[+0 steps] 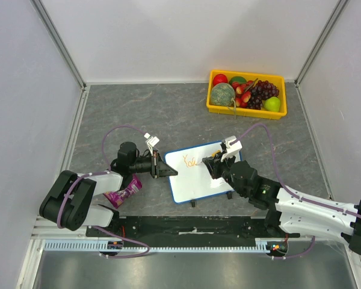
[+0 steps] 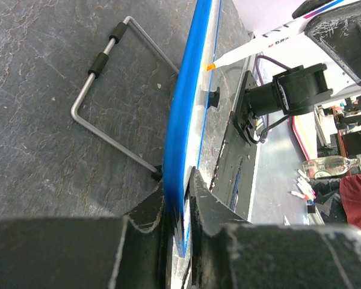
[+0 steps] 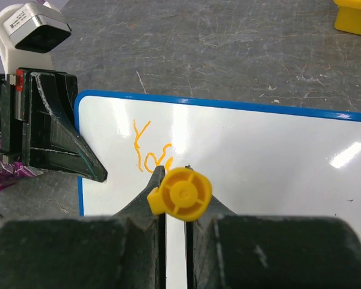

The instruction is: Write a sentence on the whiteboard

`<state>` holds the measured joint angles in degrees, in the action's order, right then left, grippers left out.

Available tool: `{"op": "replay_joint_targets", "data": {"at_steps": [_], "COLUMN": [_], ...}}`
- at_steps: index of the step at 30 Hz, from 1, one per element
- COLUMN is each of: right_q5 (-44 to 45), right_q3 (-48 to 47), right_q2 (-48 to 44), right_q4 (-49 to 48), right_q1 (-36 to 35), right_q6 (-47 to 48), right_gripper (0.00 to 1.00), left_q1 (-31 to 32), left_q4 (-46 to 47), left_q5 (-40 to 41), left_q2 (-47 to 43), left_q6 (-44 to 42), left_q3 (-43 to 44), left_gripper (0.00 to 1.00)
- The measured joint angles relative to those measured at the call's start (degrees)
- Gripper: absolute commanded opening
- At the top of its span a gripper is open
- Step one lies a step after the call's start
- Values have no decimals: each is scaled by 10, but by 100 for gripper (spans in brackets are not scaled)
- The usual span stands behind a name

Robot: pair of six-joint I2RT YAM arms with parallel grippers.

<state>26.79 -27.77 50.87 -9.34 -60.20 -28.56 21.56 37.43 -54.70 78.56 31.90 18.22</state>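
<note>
The whiteboard, white with a blue frame, lies tilted in the middle of the table on its wire stand. My left gripper is shut on the board's left edge; in the left wrist view its jaws pinch the blue frame. My right gripper is shut on an orange-yellow marker and holds it tip down on the board. The sentence reads about "You" in orange near the board's upper left; it also shows from above.
A yellow tray of plastic fruit stands at the back right. A purple snack packet lies by the left arm's base. Grey enclosure walls stand on three sides. The marker's orange tip shows past the board's edge.
</note>
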Motion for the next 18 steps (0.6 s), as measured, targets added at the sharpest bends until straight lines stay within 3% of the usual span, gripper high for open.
{"op": "replay_joint_targets", "data": {"at_steps": [18], "right_q5": [17], "right_q3": [-49], "right_q2": [12], "right_q4": [26], "right_q1": [2], "right_q6": [32], "right_gripper": [0], "left_q1": [0], "left_q4": [0], "left_q5": [-4], "left_q2": [1], "left_q6": [0], "left_q3": [2], "left_gripper": [2]}}
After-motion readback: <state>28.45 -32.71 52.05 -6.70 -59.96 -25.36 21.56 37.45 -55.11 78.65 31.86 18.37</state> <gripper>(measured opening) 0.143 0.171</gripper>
